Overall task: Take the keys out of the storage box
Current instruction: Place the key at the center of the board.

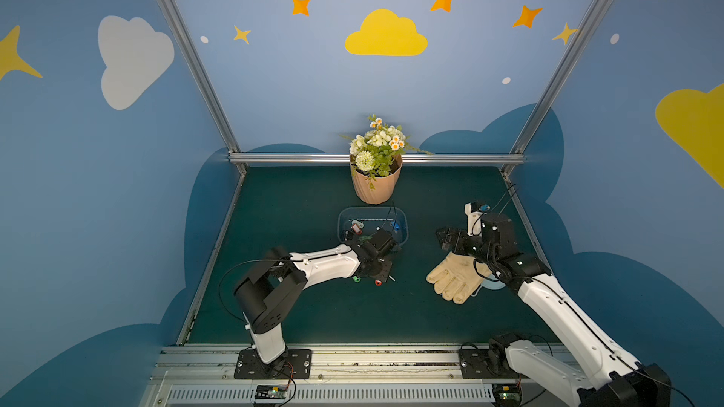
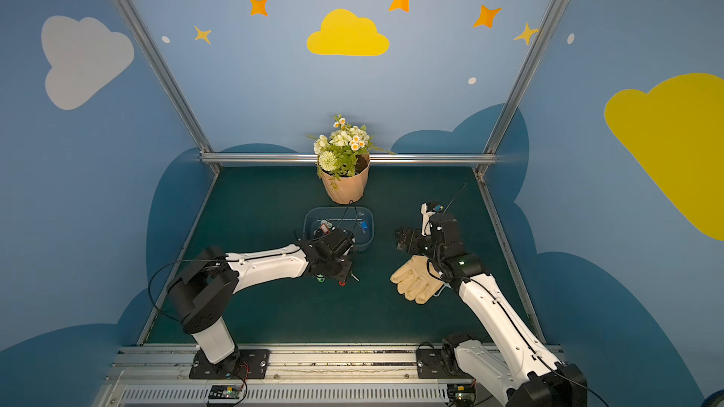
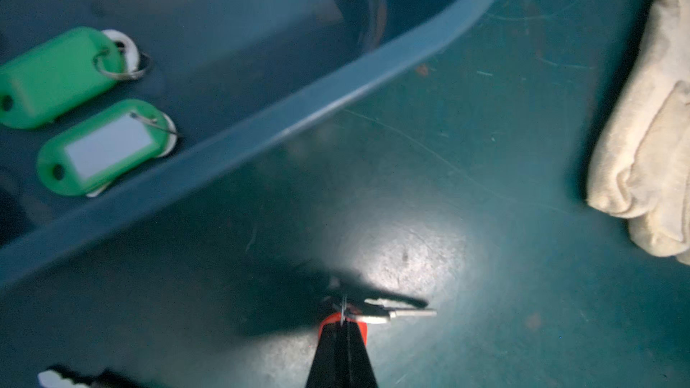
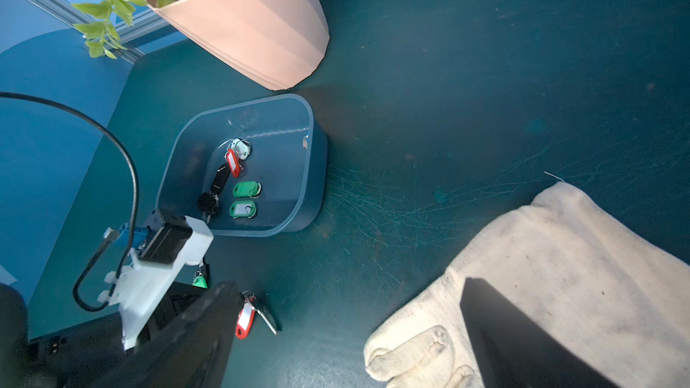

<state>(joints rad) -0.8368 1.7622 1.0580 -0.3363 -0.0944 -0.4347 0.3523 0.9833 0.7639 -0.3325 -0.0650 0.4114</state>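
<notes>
The storage box [image 4: 315, 166], a shallow blue-grey tub, sits mid-table in front of the flower pot. Several keys lie inside it: two with green tags [image 4: 246, 189], plus red [image 4: 233, 163], pale grey [image 4: 241, 148] and black [image 4: 220, 177] ones. My left gripper [image 3: 344, 324] is just outside the box's near rim [image 3: 298, 117], low over the mat, shut on the ring of a red-tagged key [image 4: 245, 321]. A green-tagged key [image 1: 356, 278] lies on the mat beside it. My right gripper [image 1: 444, 238] hovers open and empty to the right of the box.
A cream work glove [image 1: 456, 277] lies on the mat under my right arm, with a pale blue object [image 1: 495, 285] partly beneath it. The peach flower pot [image 1: 376, 185] stands behind the box. Metal rails edge the table.
</notes>
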